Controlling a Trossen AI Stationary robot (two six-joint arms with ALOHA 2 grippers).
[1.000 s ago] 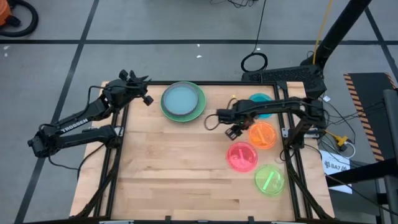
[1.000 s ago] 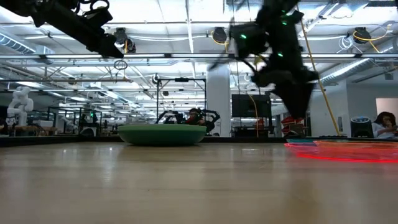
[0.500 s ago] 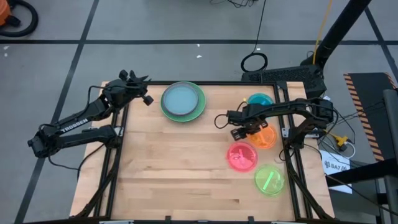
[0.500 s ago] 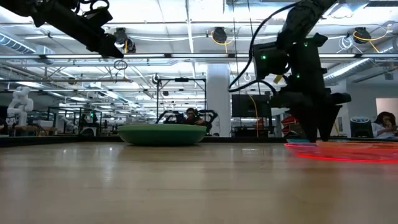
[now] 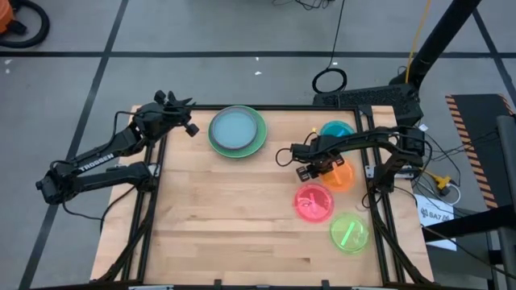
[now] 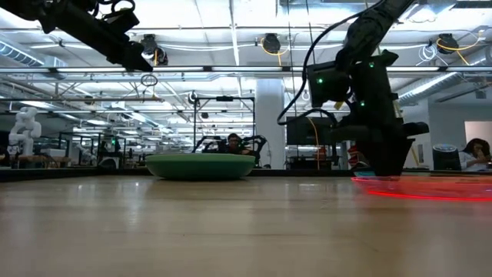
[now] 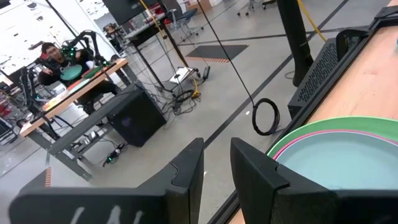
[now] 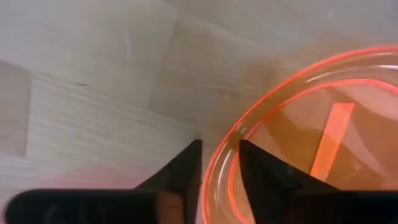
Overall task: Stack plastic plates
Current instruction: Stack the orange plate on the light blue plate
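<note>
A stack of large plates (image 5: 237, 130), pale blue on top with magenta and green rims beneath, sits near the far edge, also in the low view (image 6: 200, 165) and left wrist view (image 7: 339, 155). Small translucent plates lie flat on the right: teal (image 5: 339, 129), orange (image 5: 344, 176), pink (image 5: 313, 202), lime (image 5: 349, 234). My right gripper (image 5: 309, 167) is down at the orange plate's left rim, open, with one finger on each side of it (image 8: 219, 165). My left gripper (image 5: 184, 119) waits raised at the far left corner, open by a narrow gap (image 7: 217, 168). My right gripper comes from above and straddles the orange plate's left rim (image 8: 227, 140), one finger (image 8: 186, 171) outside and one finger (image 8: 264, 171) inside the bowl. Whether the fingers touch the rim I cannot tell. The plate lies flat on the table.
The wooden table (image 5: 226, 217) has a dark frame along its edges. The teal plate lies just beyond the right gripper, toward the far edge, and the pink plate just nearer than it. Cables and a black stand lie off the far right corner. People sit in the room behind.
My right gripper has come down from above the table to the table top and moved slightly rightward onto the orange plate's left rim. The plates and my left arm have stayed where they were.
</note>
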